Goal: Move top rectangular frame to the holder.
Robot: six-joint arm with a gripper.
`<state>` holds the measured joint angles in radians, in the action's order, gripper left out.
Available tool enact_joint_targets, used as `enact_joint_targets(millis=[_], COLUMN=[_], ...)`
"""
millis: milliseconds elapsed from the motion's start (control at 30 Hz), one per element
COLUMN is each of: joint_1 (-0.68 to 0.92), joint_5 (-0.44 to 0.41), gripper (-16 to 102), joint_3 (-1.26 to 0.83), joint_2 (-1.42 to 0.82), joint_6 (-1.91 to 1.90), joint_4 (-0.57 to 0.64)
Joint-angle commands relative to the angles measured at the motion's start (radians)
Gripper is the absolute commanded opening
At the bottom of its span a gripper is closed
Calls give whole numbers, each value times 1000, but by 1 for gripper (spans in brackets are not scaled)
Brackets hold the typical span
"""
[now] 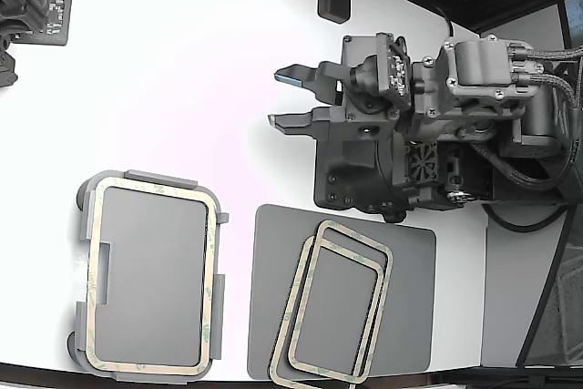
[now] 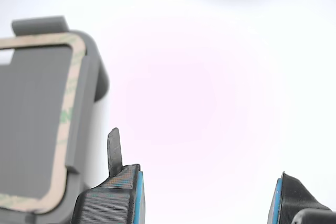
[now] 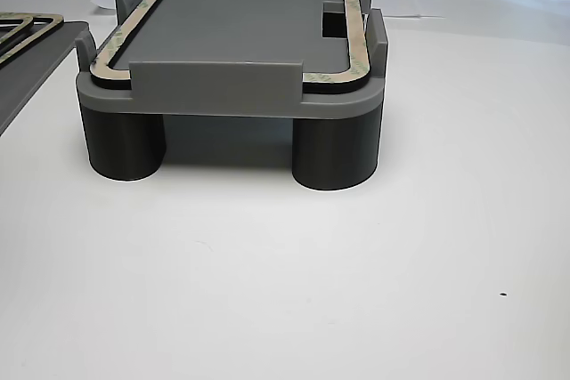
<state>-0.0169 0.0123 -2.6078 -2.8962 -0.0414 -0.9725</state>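
The white table (image 1: 182, 79) carried a grey holder (image 1: 86, 225) on stubby legs toward the exterior view's left. A darker flat mat (image 1: 410, 307) lay just beside it, toward that view's right.

Open tabletop (image 1: 182, 70): bare white between tool (image 1: 290, 97) and holder (image 1: 150, 275).
Holder edge: raised tabs (image 3: 216, 83) ring the seated frame (image 1: 211, 271).
Exterior view's right: mat (image 1: 410, 298) with stacked frames (image 1: 339, 307), near the arm.
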Motion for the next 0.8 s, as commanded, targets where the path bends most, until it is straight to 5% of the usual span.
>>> enact_joint_targets(millis=[0,167,767], joint_1=[-20,-12,-12], joint_5=[-20,-81,-87], gripper=[100,100,100], joint_3=[-3,-29,-29], joint_2=[-57,-60,-60], joint_6=[-18,-55,-57], joint_4=[0,-2,2])
